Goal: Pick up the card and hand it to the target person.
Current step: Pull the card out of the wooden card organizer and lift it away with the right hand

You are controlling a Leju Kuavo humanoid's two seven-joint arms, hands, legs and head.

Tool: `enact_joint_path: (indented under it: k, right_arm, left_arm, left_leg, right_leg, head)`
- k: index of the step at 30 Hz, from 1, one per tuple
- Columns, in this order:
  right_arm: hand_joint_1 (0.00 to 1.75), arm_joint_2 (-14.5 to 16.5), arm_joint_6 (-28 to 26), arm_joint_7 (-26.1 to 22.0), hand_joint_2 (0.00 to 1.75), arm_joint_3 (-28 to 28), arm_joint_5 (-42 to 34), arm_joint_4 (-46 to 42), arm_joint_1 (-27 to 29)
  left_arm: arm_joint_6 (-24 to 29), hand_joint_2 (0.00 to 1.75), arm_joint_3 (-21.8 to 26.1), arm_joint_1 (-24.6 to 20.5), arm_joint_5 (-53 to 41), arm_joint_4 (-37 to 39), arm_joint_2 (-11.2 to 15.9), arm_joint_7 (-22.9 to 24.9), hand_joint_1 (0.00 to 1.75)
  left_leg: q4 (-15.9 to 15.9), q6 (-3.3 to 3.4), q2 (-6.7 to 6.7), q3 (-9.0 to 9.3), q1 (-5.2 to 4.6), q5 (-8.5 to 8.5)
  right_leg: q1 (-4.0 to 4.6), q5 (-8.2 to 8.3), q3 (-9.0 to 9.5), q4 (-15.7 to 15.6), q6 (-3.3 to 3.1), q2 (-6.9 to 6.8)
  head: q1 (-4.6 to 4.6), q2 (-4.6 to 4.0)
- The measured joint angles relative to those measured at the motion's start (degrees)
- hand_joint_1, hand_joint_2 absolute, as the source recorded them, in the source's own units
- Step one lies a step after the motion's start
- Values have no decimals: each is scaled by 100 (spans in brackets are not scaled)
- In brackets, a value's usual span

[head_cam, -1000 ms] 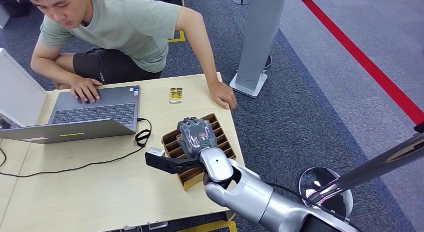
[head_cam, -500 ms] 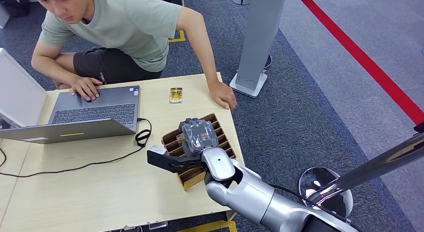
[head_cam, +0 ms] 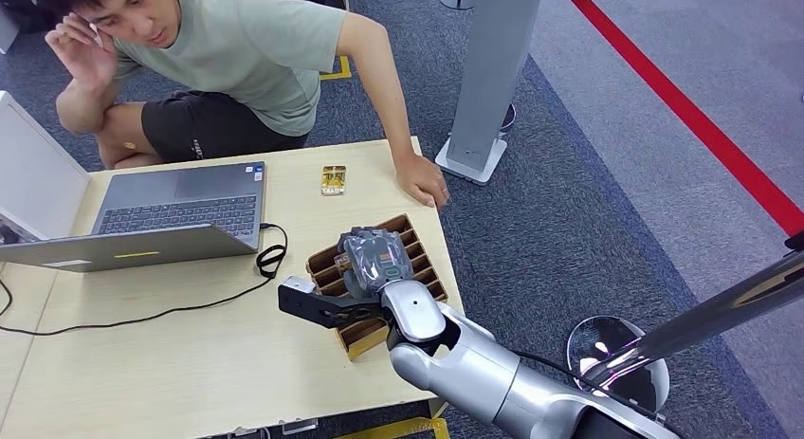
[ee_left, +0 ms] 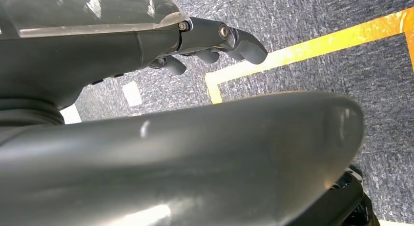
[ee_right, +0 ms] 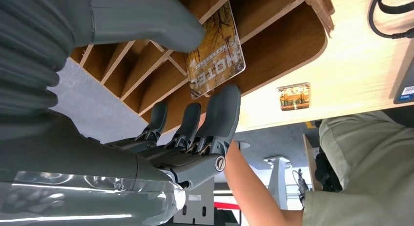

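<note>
In the right wrist view, a card (ee_right: 216, 52) printed with "HOTEL" stands in a slot of the wooden card rack (ee_right: 288, 40). My right hand (ee_right: 185, 138) pinches it between the thumb (ee_right: 146, 21) and a dark finger (ee_right: 222, 113). From the head view, that hand (head_cam: 374, 259) covers the middle of the rack (head_cam: 327, 262) near the table's right edge. A second small card (head_cam: 333, 180) lies flat on the table beyond the rack. The person (head_cam: 237, 50) sits behind the table, one hand (head_cam: 424, 185) resting on its far right corner. My left hand (ee_left: 234, 38) hangs over the carpet, fingers apart, holding nothing.
An open laptop (head_cam: 180, 211) takes up the table's left half, with a black cable (head_cam: 270, 259) running toward the rack. A grey pillar on a base (head_cam: 493, 69) stands on the carpet to the right of the table. A red floor line (head_cam: 683, 107) runs further right.
The person has lifted a hand from the laptop keyboard up to the head. My right hand has stayed over the rack with hardly any shift.
</note>
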Motion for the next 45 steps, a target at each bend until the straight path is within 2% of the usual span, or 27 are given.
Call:
enact_joint_path:
  k: [14, 31, 40, 44, 45]
  right_arm:
    - [82, 2, 6, 0, 175, 90, -93, 63, -1]
    - [73, -55, 5, 0, 175, 98, -109, 91, 86]
    - [89, -90, -4, 0, 175, 97, -105, 91, 97]
    - [125, -90, -35, -2, 175, 96, -107, 90, 93]
    - [127, -90, -51, -3, 175, 95, -107, 88, 92]
  left_arm:
    - [5, 0, 0, 0, 16, 0, -4, 9, 0]
    - [-1, 0, 0, 0, -43, 0, -7, 3, 0]
    - [-4, 0, 0, 0, -56, 0, -7, 0, 0]
    - [-4, 0, 0, 0, -56, 0, -7, 0, 0]
    - [-4, 0, 0, 0, -56, 0, -7, 0, 0]
  left_leg:
    - [0, 0, 0, 1, 0, 0]
    - [0, 0, 0, 2, 0, 0]
    - [0, 0, 0, 3, 0, 0]
    - [0, 0, 0, 3, 0, 0]
    - [0, 0, 0, 2, 0, 0]
  right_leg:
    - [0, 0, 0, 0, 0, 0]
    - [0, 0, 0, 0, 0, 0]
    - [0, 0, 1, 0, 0, 0]
    - [0, 0, 1, 0, 0, 0]
    - [0, 0, 1, 0, 0, 0]
  head:
    - [0, 0]
    - [0, 0]
    - [0, 0]
    - [0, -1]
    - [0, -1]
